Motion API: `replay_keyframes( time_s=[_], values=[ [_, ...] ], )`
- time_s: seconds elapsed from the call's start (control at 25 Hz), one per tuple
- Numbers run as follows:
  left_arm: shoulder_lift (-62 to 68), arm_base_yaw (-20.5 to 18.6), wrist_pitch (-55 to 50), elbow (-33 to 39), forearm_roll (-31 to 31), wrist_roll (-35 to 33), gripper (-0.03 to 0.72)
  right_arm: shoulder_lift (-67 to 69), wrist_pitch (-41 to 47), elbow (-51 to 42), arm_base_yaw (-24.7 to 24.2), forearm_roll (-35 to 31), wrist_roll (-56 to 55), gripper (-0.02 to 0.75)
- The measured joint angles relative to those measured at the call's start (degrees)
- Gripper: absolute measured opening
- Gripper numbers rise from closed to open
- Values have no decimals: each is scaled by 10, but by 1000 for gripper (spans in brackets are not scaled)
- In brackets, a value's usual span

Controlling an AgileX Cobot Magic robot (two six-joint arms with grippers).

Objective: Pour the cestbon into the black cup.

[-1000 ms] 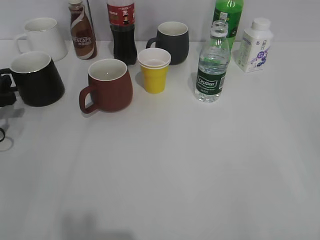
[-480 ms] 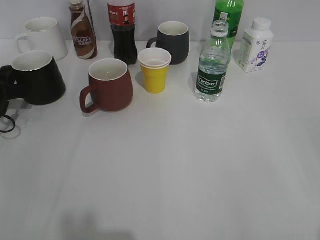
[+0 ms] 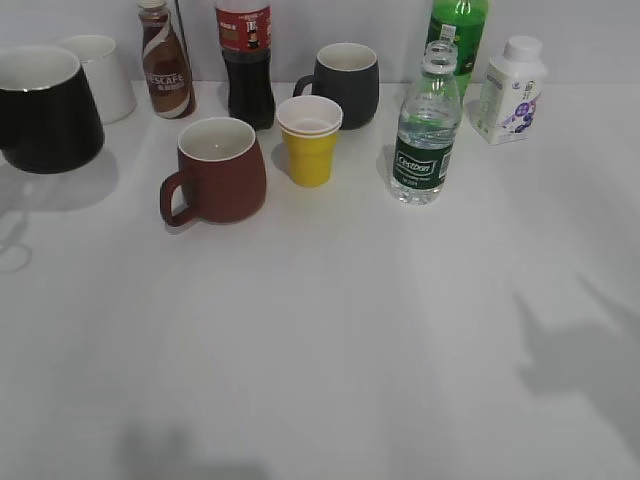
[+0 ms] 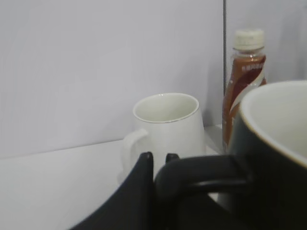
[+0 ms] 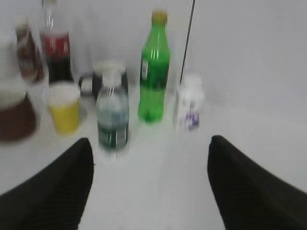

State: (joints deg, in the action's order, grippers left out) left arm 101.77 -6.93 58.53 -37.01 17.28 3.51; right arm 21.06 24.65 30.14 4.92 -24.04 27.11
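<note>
The black cup [image 3: 45, 110] hangs above the table at the far left edge of the exterior view, its shadow below it. In the left wrist view my left gripper [image 4: 158, 158] is shut on the black cup's loop handle [image 4: 201, 175], with the cup body [image 4: 273, 158] at the right. The left gripper itself is out of the exterior view. The cestbon [image 3: 424, 130], clear with a dark green label and no cap, stands upright at the back right. It also shows in the right wrist view [image 5: 113, 117]. My right gripper [image 5: 151, 158] is open and empty, some way in front of the bottle.
A maroon mug [image 3: 215, 170], stacked yellow cup [image 3: 308, 140], dark grey mug [image 3: 345, 82], white mug [image 3: 100, 75], coffee bottle [image 3: 165, 65], cola bottle [image 3: 245, 60], green soda bottle [image 3: 457, 30] and white milk bottle [image 3: 510, 90] stand along the back. An arm's shadow [image 3: 580, 360] lies at the right.
The black cup has risen off the table and moved left and back, in front of the white mug. An arm's shadow has appeared at the right of the table.
</note>
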Motion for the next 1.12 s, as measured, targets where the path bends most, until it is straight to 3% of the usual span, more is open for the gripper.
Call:
replay_keyframes(
  time_s=[0.2, 0.32, 0.4, 0.56, 0.72, 0.88, 1.12],
  values=[
    [-70, 0, -46, 18, 2, 0, 38, 158, -196, 0, 17, -236, 204, 557],
    [-94, 0, -49, 19, 3, 0, 38, 242, -298, -5, 73, -273, 243, 557],
    [-105, 0, -49, 19, 3, 0, 38, 304, -381, -23, 133, -253, 208, 557],
    [-109, 0, -52, 19, 5, 0, 38, 412, -569, -66, 240, -95, 5, 557],
    [-109, 0, -57, 19, 9, 11, 38, 561, -690, -74, 254, 8, -130, 557],
    [-119, 0, -70, 19, 9, 14, 38, 714, -790, -67, 254, 27, -172, 562],
    [-140, 0, -68, 19, 12, 15, 38, 852, -817, -16, 254, 53, -242, 584]
  ],
)
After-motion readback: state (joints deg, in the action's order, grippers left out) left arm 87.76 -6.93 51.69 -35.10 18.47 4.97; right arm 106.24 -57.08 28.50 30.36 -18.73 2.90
